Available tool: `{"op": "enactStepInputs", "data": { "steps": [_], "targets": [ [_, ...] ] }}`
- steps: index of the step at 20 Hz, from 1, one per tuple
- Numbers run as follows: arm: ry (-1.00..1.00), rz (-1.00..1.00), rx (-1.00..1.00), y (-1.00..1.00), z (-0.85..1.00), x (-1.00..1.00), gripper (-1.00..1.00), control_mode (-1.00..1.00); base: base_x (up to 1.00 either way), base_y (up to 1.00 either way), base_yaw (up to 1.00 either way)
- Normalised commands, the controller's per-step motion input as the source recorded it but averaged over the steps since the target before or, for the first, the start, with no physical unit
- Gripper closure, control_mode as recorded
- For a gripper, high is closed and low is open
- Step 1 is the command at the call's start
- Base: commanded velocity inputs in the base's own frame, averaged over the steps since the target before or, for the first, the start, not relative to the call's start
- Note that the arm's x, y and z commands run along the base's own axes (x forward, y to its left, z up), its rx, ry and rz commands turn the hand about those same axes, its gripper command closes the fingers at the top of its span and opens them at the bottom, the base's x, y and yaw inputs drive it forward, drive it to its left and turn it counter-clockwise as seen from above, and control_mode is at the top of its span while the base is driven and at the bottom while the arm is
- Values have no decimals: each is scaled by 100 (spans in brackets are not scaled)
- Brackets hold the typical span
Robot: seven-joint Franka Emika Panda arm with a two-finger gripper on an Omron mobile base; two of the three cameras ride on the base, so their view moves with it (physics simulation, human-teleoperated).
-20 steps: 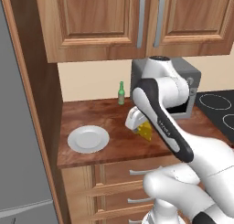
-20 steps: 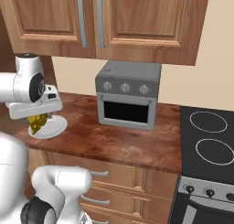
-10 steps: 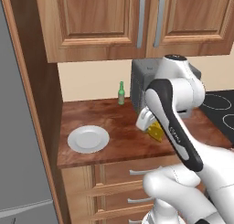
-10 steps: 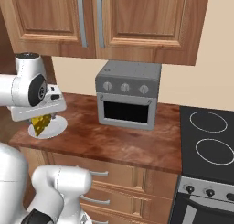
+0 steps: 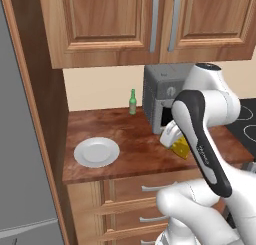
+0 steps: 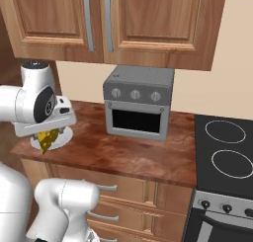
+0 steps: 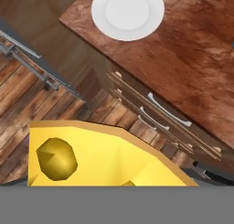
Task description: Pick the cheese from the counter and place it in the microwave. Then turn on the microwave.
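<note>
A white plate (image 5: 97, 152) lies on the bench (image 5: 135, 134) well to the left of the tool (image 5: 175, 139). The tool is closed on the cheese (image 5: 180, 148), holding it up off the bench. Just behind it to the right stands a grey toaster oven (image 6: 138, 107).

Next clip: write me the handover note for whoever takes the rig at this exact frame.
Tool: shut on the cheese, held in the air near the counter's front edge.
Done: cheese picked up off the counter.
Nearby: white plate on the counter's left part, green bottle at the back wall, grey three-knob toaster oven at the back of the counter, stove to its right.
Left: carry the cheese to the microwave, set it inside, close up, then turn it on.
</note>
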Motion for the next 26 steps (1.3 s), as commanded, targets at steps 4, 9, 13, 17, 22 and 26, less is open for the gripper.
{"op": "enactStepInputs", "data": {
  "steps": [4,9,13,17,22,26],
  "targets": [
    [0,0,0,0,0,0,100,100,-68,0,-2],
    [0,0,0,0,0,0,100,100,-100,2,-4],
    [0,0,0,0,0,0,100,100,-92,23,-7],
    [0,0,0,0,0,0,100,100,-43,73,-7],
    [0,0,0,0,0,0,100,100,-8,100,-2],
    [0,0,0,0,0,0,100,100,0,100,0]
  ]
}}
